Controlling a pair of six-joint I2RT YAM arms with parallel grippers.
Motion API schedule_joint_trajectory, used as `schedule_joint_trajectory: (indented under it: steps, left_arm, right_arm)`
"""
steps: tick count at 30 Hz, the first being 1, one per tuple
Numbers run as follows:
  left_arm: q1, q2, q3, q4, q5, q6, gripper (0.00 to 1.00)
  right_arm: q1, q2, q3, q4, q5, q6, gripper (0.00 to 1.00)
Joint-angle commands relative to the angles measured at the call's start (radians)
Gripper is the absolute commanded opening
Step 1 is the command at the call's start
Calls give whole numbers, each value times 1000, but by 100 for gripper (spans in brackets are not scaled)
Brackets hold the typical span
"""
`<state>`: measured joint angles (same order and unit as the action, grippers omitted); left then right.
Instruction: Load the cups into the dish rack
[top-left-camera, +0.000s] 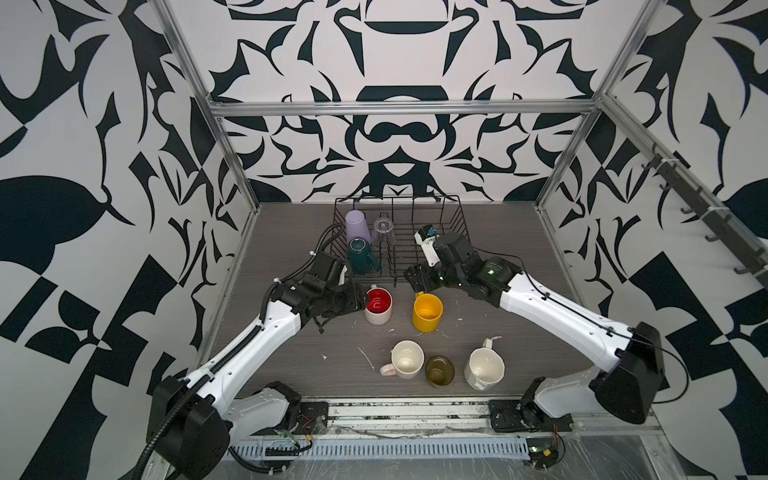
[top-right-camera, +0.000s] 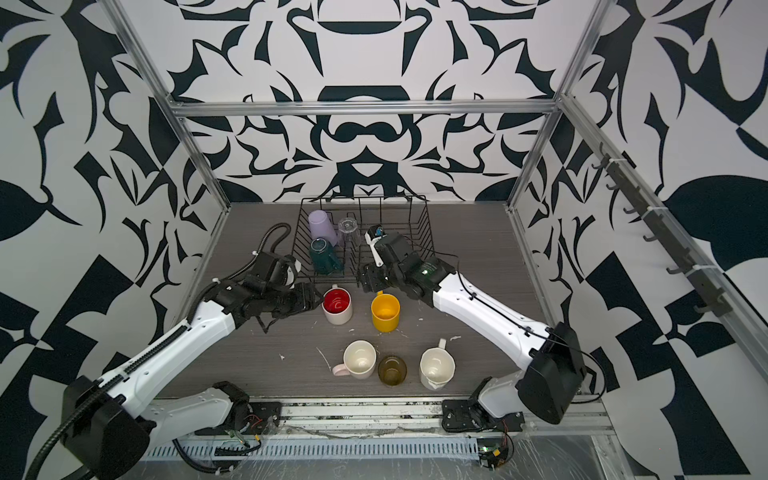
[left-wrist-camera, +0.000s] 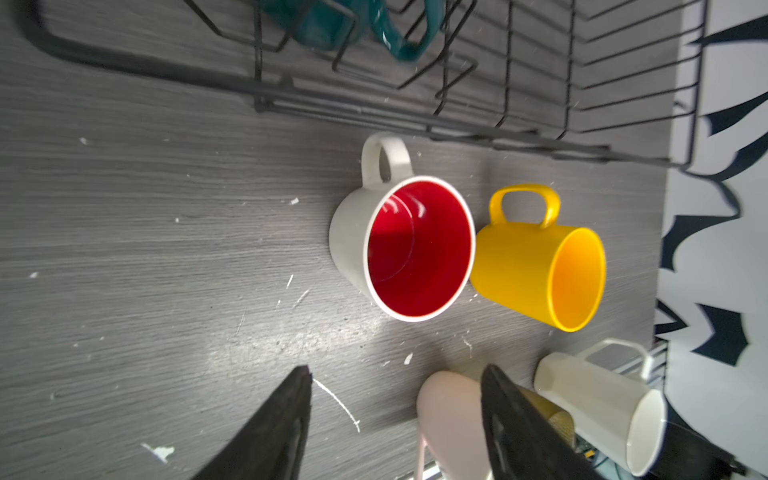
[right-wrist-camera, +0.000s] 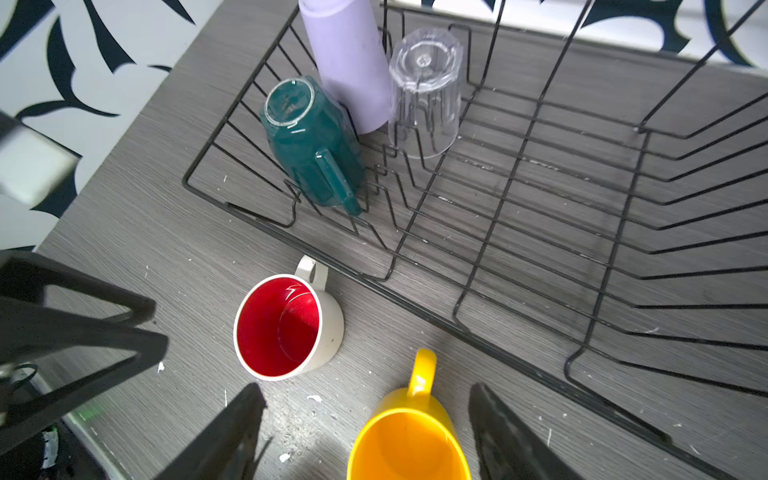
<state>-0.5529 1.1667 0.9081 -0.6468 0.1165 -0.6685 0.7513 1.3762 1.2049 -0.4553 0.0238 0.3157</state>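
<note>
Cups: five loose on the worktop (top-left-camera: 340, 386), three inside the dish rack (top-left-camera: 453, 224). Nearest, along 6 o'clock, a mouth-up row: cream mug (top-left-camera: 407, 359) toward 7, olive glass (top-left-camera: 439, 371) just beside it, white faceted mug (top-left-camera: 484, 368) toward 5. Probably kept for last, being furthest from the dish rack. Toward the centre, red-lined white mug (top-left-camera: 378, 306) and yellow mug (top-left-camera: 428, 312), upright, side by side but apart, handles turned to 12 o'clock, just short of the front rim: seemingly next, needing only a short lift. Left end effector (left-wrist-camera: 395, 374) just beside the red-lined white mug at its 9 o'clock, spread, gripping nothing, likely lined up to take the wall from the side. Right end effector (right-wrist-camera: 368, 390) over the 12 o'clock side of the yellow mug, spread wide, mug between the fingers (right-wrist-camera: 232, 432) in the wrist view, no contact seen; wide presumably to clear the rim. Furthest, at 12 o'clock, dark green mug (top-left-camera: 362, 255), lilac tumbler (top-left-camera: 358, 226) and clear glass (top-left-camera: 383, 232), bottom-up for draining, crowded into the 9-to-10 o'clock corner. Green and lilac tilted against the wires, the 3 o'clock half left bare for the remaining five.
</note>
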Motion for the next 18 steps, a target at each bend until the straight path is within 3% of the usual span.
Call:
schedule_joint_trajectory:
  steps: [1,4,18]
  left_arm:
    - [-45,39,8,-22,-64,-29,65]
    - [-75,88,8,-2,-99,-41,63]
    - [-79,268,44,92,-142,-52,49]
  right_arm:
    - [-23,-85,-42,67,29,7,84]
    - [-45,-134,-81,90,38,11,89]
    - [-76,-188,-135,90,37,3,90]
